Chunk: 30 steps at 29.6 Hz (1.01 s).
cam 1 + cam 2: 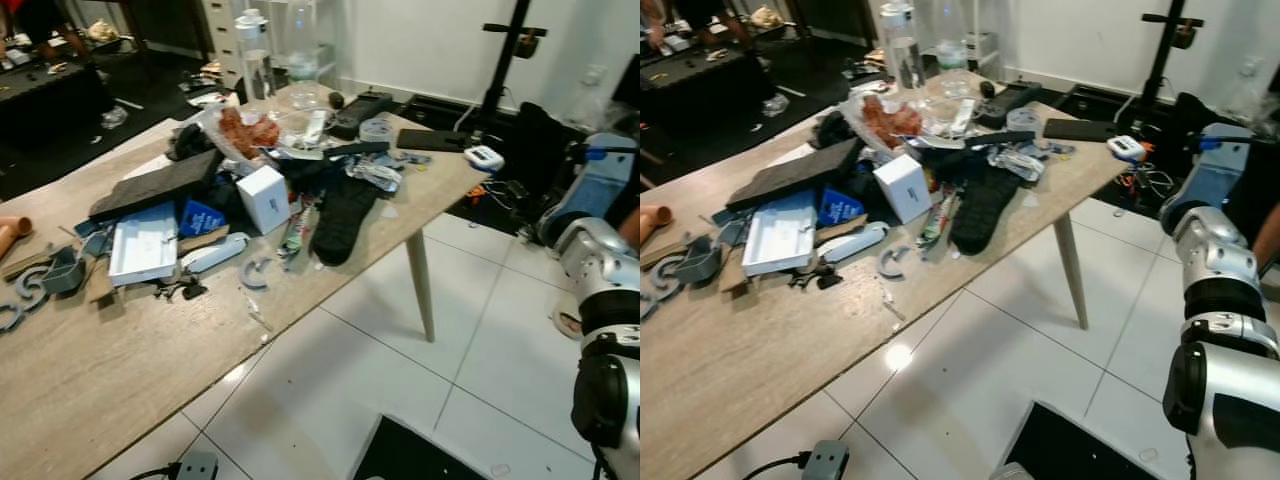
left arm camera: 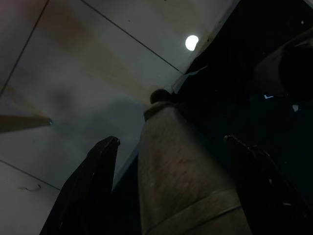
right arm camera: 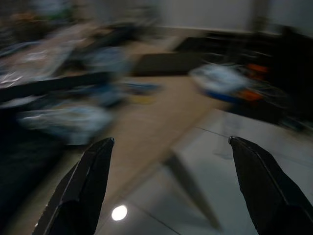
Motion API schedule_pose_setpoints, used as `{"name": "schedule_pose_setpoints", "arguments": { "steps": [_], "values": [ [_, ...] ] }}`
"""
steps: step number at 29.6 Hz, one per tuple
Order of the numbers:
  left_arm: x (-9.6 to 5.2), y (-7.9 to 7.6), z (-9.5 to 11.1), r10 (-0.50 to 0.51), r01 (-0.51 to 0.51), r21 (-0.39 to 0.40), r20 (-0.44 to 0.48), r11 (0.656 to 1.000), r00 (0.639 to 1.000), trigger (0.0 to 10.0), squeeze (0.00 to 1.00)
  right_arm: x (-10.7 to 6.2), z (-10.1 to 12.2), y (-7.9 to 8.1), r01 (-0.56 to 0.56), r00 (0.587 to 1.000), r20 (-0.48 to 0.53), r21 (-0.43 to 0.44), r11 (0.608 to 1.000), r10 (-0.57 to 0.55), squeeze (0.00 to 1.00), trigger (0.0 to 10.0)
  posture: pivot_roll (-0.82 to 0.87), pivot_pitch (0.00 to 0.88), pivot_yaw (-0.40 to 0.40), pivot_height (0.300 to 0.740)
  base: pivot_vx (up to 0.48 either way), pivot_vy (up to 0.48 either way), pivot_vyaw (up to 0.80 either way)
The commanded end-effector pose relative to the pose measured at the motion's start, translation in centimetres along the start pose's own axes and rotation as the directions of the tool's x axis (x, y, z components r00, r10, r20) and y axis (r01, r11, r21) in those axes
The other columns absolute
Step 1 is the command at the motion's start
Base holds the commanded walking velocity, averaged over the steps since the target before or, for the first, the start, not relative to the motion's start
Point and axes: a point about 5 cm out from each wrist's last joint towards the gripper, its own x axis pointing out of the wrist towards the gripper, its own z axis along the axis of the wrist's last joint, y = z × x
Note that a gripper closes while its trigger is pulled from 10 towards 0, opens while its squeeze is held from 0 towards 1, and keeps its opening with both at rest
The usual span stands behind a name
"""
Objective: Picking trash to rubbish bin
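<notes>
A wooden table (image 1: 120, 370) carries a heap of clutter: a crumpled clear bag with orange-red scraps (image 1: 245, 130), a white box (image 1: 265, 197), a black sock-like piece (image 1: 343, 220), shiny wrappers (image 1: 372, 175) and a clear bottle (image 1: 254, 55). My right arm (image 1: 1210, 265) is raised at the right, beyond the table's near corner. In the blurred right wrist view my right gripper (image 3: 171, 140) is open and empty, facing that corner and the table leg (image 3: 188, 188). My left gripper (image 2: 171, 139) hangs open over the floor tiles, with nothing held.
A white flat tray (image 1: 143, 245), a dark board (image 1: 155, 185), grey curved parts (image 1: 255, 272) and a white handset (image 1: 483, 157) lie on the table too. A black object (image 1: 420, 455) sits on the white tiles below. A stand (image 1: 500, 60) and bags crowd the far right.
</notes>
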Motion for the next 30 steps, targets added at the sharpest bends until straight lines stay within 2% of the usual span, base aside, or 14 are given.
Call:
{"name": "schedule_pose_setpoints", "arguments": {
  "steps": [1,2,3,4,6,7,8,10,13,18,24,30],
  "values": [
    [-0.1,0.2,-0.4,0.006,-0.006,-0.006,-0.017,1.000,1.000,10.0,0.00,0.0,-1.3,2.4,-0.170,0.984,-0.048,-0.023,0.985,0.169,0.00,10.0,-0.12,0.034,0.119,0.740,0.000,-0.461,0.00],
    [-0.1,0.2,-0.4,0.006,-0.006,-0.006,-0.017,1.000,1.000,10.0,0.00,0.0,-1.3,2.4,-0.170,0.984,-0.048,-0.023,0.985,0.169,0.00,10.0,-0.12,0.034,0.119,0.740,0.000,-0.461,0.00],
    [-0.1,0.2,-0.4,0.006,-0.006,-0.007,-0.018,1.000,1.000,10.0,0.00,-0.2,-1.7,3.4,-0.241,0.969,-0.063,-0.037,0.970,0.239,0.00,10.0,-0.12,0.034,0.119,0.740,0.000,-0.461,0.00],
    [-0.1,0.2,-0.5,0.005,-0.005,-0.008,-0.018,1.000,1.000,10.0,0.00,-0.7,-2.2,4.8,-0.361,0.931,-0.090,-0.075,0.930,0.354,0.00,10.0,-0.12,0.036,0.118,0.740,0.000,-0.461,0.00],
    [-0.1,0.2,-0.5,0.003,-0.003,-0.008,-0.020,1.000,1.000,10.0,0.00,-1.9,-3.2,7.0,-0.525,0.848,-0.145,-0.097,0.846,0.510,0.00,10.0,-0.12,0.036,0.118,0.740,0.000,-0.461,0.00],
    [-0.1,0.2,-0.6,0.002,-0.002,-0.009,-0.021,1.000,1.000,10.0,0.00,-2.4,-3.4,7.6,-0.575,0.815,-0.165,-0.111,0.810,0.556,0.00,10.0,-0.12,0.036,0.116,0.740,0.000,-0.461,0.00],
    [-0.1,0.1,-0.6,0.002,-0.002,-0.009,-0.022,1.000,1.000,10.0,0.00,-2.6,-3.6,7.8,-0.591,0.803,-0.178,-0.111,0.799,0.569,0.00,10.0,-0.12,0.037,0.116,0.740,0.000,-0.461,0.00],
    [-0.1,0.1,-0.6,0.001,-0.001,-0.010,-0.023,1.000,1.000,10.0,0.00,-2.6,-3.7,7.8,-0.590,0.803,-0.188,-0.113,0.800,0.566,0.00,10.0,-0.12,0.037,0.116,0.740,0.000,-0.461,0.00],
    [-0.1,0.1,-0.7,-0.002,0.001,-0.012,-0.026,1.000,1.000,10.0,0.00,-2.4,-3.8,7.0,-0.544,0.831,-0.210,-0.122,0.830,0.515,0.00,10.0,-0.12,0.037,0.115,0.740,0.000,-0.461,0.00],
    [-0.1,0.0,-0.8,0.002,-0.002,-0.014,-0.028,1.000,1.000,10.0,0.00,-2.3,-3.7,6.4,-0.520,0.845,-0.223,-0.131,0.844,0.486,0.00,10.0,-0.13,0.038,0.114,0.740,0.000,-0.455,0.00],
    [-0.1,0.2,-0.7,0.027,-0.028,-0.019,-0.022,0.999,0.999,10.0,0.00,-2.8,-4.1,6.4,-0.512,0.845,-0.259,-0.142,0.847,0.467,0.00,10.0,-0.13,0.042,0.109,0.740,0.000,0.000,0.00],
    [-0.1,0.1,-0.7,0.025,-0.025,-0.015,-0.022,1.000,0.999,10.0,0.00,-2.5,-4.4,6.7,-0.501,0.851,-0.256,-0.138,0.854,0.458,0.00,10.0,-0.13,0.042,0.106,0.740,0.000,0.000,0.00]
  ]
}}
